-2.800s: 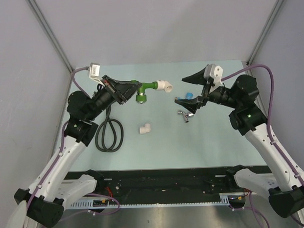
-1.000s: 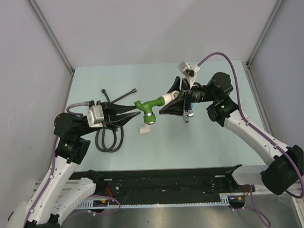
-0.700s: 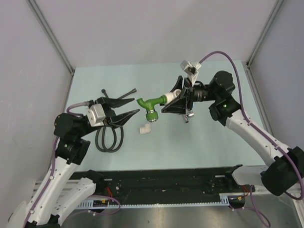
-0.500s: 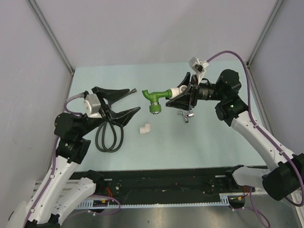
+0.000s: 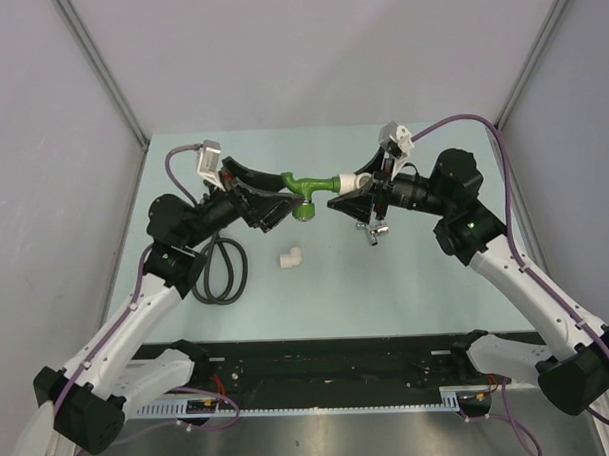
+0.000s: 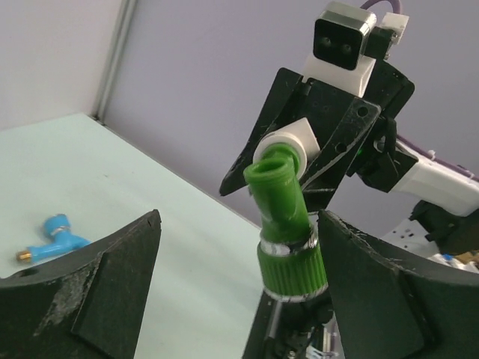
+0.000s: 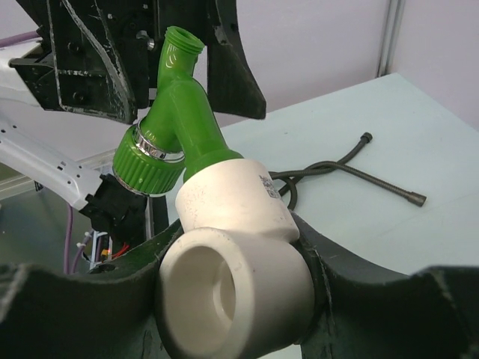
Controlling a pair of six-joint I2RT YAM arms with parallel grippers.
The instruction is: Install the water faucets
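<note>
Pale green table, grey walls on three sides. State of my left claw: spread wide, gripping nothing, with its fingers either side of the green tap and clear of it. State of my right claw: clamped on a white elbow, which carries the green tap in mid-air above the table's middle.

Procedure, as I judge it: the green tap is to be screwed home into the white elbow.
1. Centre my left fingers on the ribbed collar, not on the thin spout.
2. Close squarely, so the tap is not levered sideways.
3. Hold the elbow rigid in my right claw; a slip there wastes the turn.
4. Turn along the line of the thread; a tilt risks cross-threading.

Count, left to right: one black hose, coiled on the table; one loose white elbow near it; one green tap; one held elbow; one blue tap and one chrome tap, lying on the table near my right claw. Totals: two claws, three taps, two elbows, one hose.
</note>
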